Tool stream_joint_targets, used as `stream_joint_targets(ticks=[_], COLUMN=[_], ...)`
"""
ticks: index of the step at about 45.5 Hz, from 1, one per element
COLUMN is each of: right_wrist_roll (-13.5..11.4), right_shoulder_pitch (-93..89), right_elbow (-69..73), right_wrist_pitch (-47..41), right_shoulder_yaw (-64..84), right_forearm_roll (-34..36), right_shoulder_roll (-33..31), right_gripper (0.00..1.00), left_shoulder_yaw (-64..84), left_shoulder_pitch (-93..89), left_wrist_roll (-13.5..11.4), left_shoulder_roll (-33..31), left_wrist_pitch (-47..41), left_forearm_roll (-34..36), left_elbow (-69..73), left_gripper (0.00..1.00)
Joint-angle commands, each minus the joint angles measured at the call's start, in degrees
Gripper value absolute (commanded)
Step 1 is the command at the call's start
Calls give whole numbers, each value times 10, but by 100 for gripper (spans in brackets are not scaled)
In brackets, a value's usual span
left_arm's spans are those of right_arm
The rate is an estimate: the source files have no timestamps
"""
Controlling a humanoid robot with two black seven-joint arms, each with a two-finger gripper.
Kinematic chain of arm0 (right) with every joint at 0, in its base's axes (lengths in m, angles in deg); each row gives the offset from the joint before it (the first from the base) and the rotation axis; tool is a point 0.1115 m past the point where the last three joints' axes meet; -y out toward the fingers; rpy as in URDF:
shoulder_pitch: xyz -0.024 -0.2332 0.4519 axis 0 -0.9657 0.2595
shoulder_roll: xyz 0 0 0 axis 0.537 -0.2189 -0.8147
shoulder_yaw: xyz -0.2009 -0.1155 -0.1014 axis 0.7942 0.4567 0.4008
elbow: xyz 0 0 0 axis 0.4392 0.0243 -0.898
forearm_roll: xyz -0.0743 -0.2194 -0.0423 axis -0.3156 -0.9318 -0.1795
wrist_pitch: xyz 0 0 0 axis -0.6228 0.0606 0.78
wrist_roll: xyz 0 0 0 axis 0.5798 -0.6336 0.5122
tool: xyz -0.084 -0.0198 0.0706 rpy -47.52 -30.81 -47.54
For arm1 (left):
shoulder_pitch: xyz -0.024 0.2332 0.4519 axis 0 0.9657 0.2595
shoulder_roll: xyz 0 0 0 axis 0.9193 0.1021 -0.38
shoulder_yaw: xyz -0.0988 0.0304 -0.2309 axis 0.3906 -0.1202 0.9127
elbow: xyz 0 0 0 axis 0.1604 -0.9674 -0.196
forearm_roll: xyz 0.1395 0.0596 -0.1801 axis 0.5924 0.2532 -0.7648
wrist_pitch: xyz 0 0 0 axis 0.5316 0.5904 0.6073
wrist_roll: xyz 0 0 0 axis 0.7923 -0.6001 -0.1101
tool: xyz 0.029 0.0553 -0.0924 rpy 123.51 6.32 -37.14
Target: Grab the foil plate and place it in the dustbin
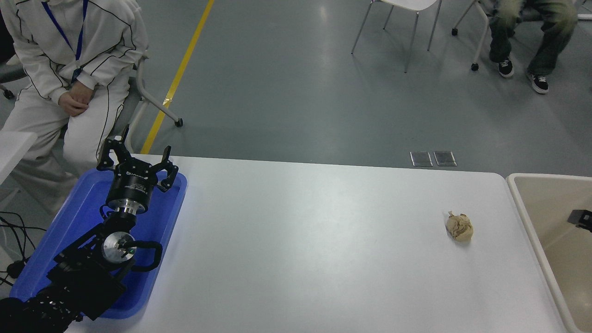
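The foil plate is out of view. The dustbin (522, 203) stands against the table's right end, beige with a cream rim; only its left part shows. A small black tip of my right gripper (582, 217) pokes in from the right edge over the dustbin's inside; too little of it shows to tell its state. My left gripper (137, 159) is parked at the lower left over a blue tray, open and empty.
A crumpled tan paper ball (459, 227) lies on the white table (300, 240) near its right end. A flat blue tray (159, 217) sits at the left end. A person in white sits at the far left; another person sits at the upper right.
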Motion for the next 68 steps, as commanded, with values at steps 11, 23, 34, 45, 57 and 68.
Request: stream_joint_targets(ticks=[11,23,34,45,57,68], right_wrist_roll=[0,0,0,0,0,0], right_shoulder_pitch=[189,285,342,409,459,509], right_elbow=[72,109,135,152,155,170], right_wrist_pitch=[-160,-273,-359,-431,-431,-431], right_shoulder_yaw=[126,153,148,144,119,118], right_forearm_roll=[0,0,2,2,2,2], right_shoulder_roll=[43,84,110,164,192,200], right_gripper=[100,100,100,100,100,100], left_shoulder_yaw=[0,0,0,0,0,0], left_shoulder_pitch=[0,1,1,0,1,0], left_wrist_roll=[0,0,0,0,0,0], left_shoulder_roll=[0,0,0,0,0,0], left_wrist_pitch=[0,0,0,0,0,0], left_forearm_roll=[0,0,0,0,0,0], left_elbow=[1,1,0,0,0,0], left_gripper=[100,100,100,100,100,100])
